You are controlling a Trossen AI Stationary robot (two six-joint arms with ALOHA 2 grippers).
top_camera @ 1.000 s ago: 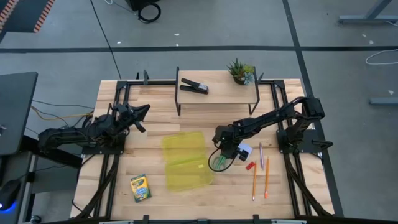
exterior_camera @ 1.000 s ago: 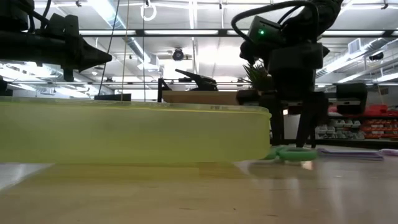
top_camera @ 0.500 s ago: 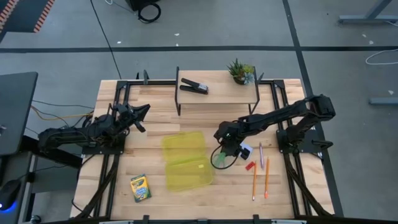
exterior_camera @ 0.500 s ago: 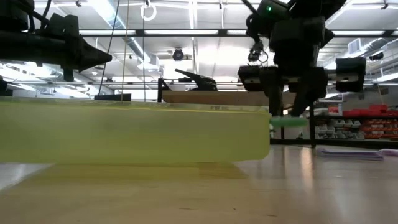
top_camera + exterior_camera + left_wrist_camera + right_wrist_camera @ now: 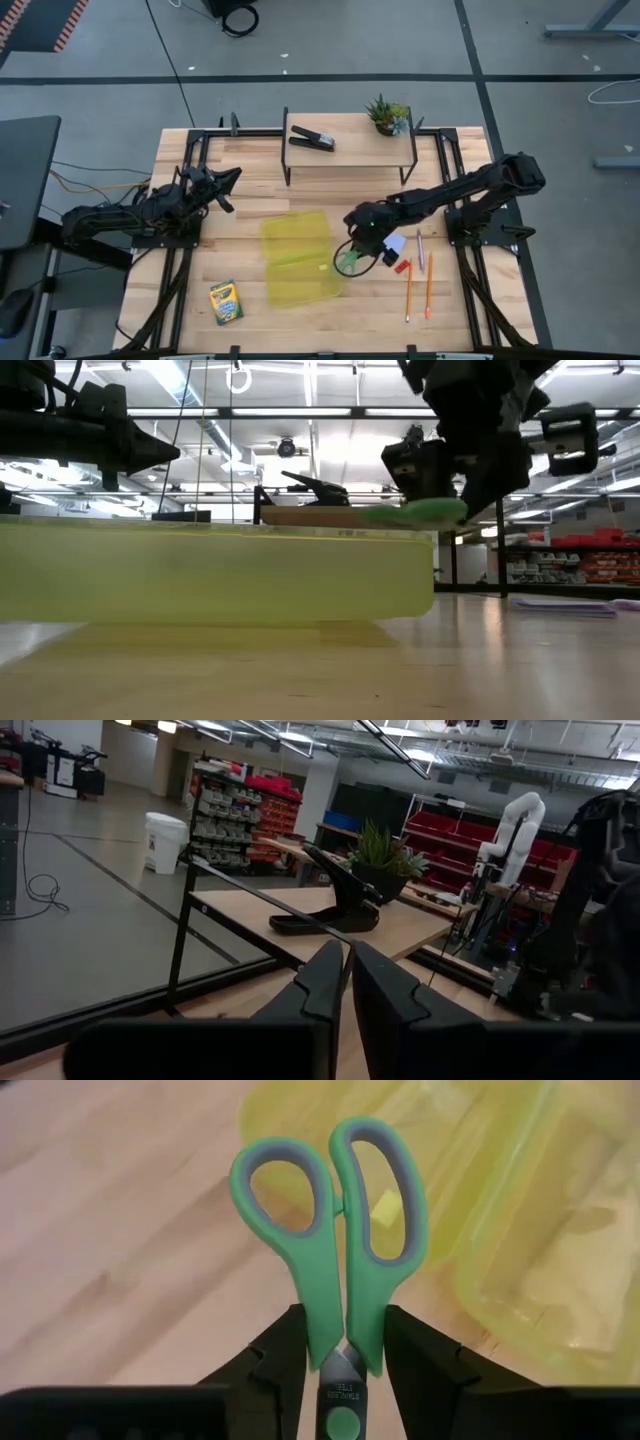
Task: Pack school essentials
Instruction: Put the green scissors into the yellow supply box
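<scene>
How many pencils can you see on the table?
2. One pencil and another pencil lie side by side on the table's right part, beside the red block. None seems hidden.

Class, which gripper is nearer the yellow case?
The right gripper, holding the scissors at the yellow case edge. The left gripper waits farther away.

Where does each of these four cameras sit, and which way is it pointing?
High view: overhead, looking straight down on the wooden table; both arms show.
Low view: at table-top height, facing the translucent yellow plastic box; right gripper overhead.
Left wrist view: on the left arm, past the left gripper toward the black stapler.
Right wrist view: on the right arm, holding green-handled scissors.
Shared: scissors, yellow box.
</scene>
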